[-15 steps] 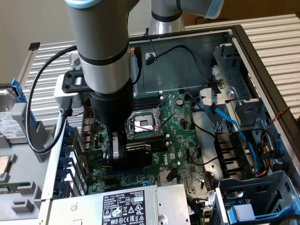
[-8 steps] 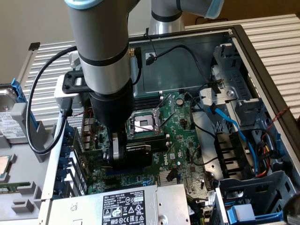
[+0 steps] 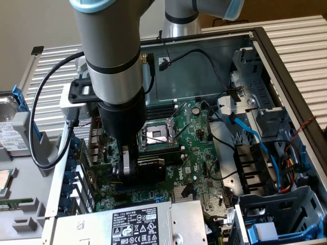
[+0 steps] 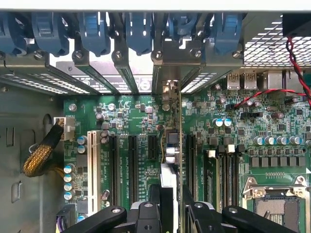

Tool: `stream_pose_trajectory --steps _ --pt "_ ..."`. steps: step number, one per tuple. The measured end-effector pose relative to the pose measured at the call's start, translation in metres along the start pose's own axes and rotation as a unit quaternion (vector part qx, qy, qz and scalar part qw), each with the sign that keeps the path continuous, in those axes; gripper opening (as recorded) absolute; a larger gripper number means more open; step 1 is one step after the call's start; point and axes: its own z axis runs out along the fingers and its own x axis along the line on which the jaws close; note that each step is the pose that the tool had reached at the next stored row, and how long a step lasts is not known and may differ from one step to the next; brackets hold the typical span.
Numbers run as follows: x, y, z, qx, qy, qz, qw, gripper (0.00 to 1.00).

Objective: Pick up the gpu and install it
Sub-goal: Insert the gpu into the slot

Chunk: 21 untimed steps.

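The arm reaches straight down into the open computer case (image 3: 265, 56), and the gripper (image 3: 129, 166) sits low over the big green motherboard (image 3: 196, 148), just on the exterior view's left of the bare processor socket (image 3: 159, 133). And there it is: the gpu (image 3: 149, 167) is pinched between the fingers (image 3: 125, 161), held on edge, its black shroud face showing beside the jaw in the exterior view. From the wrist view, the card (image 4: 174, 150) runs as a thin upright line away from the gripper (image 4: 171, 206), green board edge on one side, pale cooler edge on the other, with the dark fingers (image 4: 154, 196) clamped flat against its two faces. It stands in line with the row of long black expansion slots (image 4: 132, 162), down among them, with its far end reaching the metal bracket bay (image 4: 171, 73) under the blue retaining clips (image 4: 138, 29); whether the edge connector is fully seated cannot be told. Red and black wires (image 4: 262, 94) loop over the board near the rear ports. In the exterior view a labelled power supply (image 3: 134, 224) sits at the near edge, and a blue cable (image 3: 258, 140) crosses the drive cage (image 3: 255, 168) on that view's right.
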Motion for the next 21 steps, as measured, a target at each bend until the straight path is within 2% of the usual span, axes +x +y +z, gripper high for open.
stream_pose_trajectory --steps 13,21 --pt "0.0002 -0.0001 0.0067 -0.0002 0.0002 0.0 1.0 0.27" --pt "0.0002 -0.0002 0.0069 -0.0001 0.0 0.0 1.0 0.27"
